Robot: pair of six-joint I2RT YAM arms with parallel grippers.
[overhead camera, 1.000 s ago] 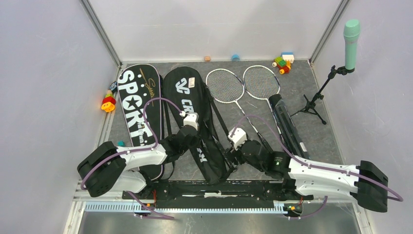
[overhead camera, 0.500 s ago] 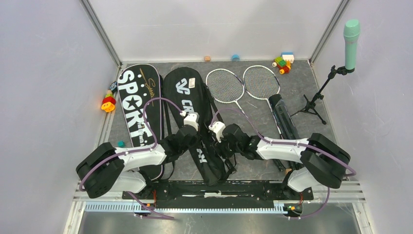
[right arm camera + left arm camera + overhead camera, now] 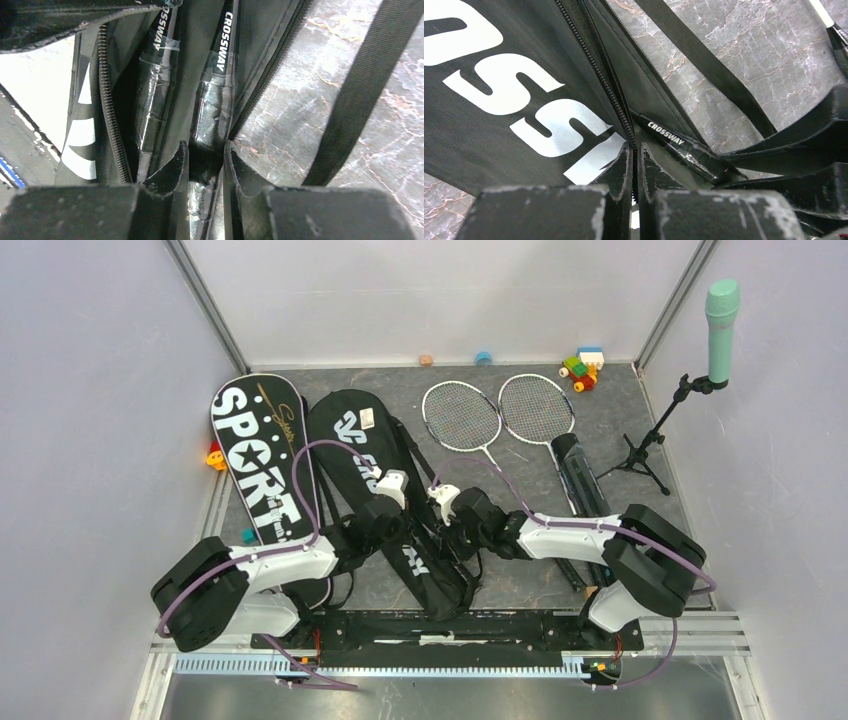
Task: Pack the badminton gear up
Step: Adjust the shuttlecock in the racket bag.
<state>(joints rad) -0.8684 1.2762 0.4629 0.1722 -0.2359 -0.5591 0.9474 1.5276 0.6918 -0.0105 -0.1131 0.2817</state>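
The black CROSSWAY bag [image 3: 352, 440] lies unzipped beside the SPORT bag [image 3: 255, 465]. My left gripper [image 3: 634, 150] is shut on the CROSSWAY bag's upper zipper edge [image 3: 611, 95], holding the flap up. Inside the opening lie two plastic-wrapped racket handles lettered CROSSWAY, one at the left [image 3: 152, 95]. My right gripper [image 3: 206, 150] reaches into the opening and is shut on the right-hand handle [image 3: 215, 95]. In the top view the grippers sit close together, left [image 3: 383, 515] and right [image 3: 458, 520]. Two loose rackets [image 3: 462, 415] [image 3: 536, 408] and a long black tube [image 3: 585, 490] lie to the right.
A mint-green microphone [image 3: 722, 310] on a black stand [image 3: 640, 455] is at the far right. Coloured toy blocks [image 3: 582, 365] sit at the back right, and another [image 3: 215, 455] peeks from behind the SPORT bag. The bag's straps [image 3: 367, 85] trail over the grey mat.
My right arm swung left to the bag's opening and closed on a racket handle. Both bags slid and turned to the left with the left gripper still clamped on the zipper edge.
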